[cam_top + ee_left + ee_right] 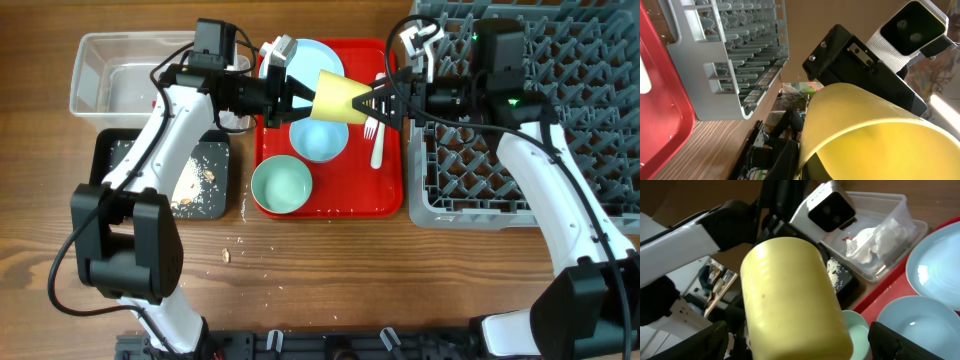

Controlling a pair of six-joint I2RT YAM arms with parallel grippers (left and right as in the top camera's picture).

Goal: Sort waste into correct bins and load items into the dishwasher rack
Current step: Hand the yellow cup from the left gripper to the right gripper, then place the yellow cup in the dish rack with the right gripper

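Observation:
A yellow cup [340, 97] hangs on its side in the air above the red serving tray [385, 195]. My left gripper [300, 97] is shut on its rim, one finger [790, 160] outside the wall. From the right, my right gripper [375, 103] stands open around the cup's base [790, 295], its fingers [910, 340] apart from the cup on both sides. On the tray lie a light blue plate [310, 55], a light blue bowl [320, 138], a mint green bowl [282, 185] and white cutlery [378, 140]. The grey dishwasher rack [560, 60] fills the right side.
The clear tub [100, 60] at the back left holds white napkins [875, 237] and a red wrapper [847, 238]. In front of it, the black tray [110, 150] holds beige food scraps [195, 180]. A few crumbs [235, 240] lie on the wooden table.

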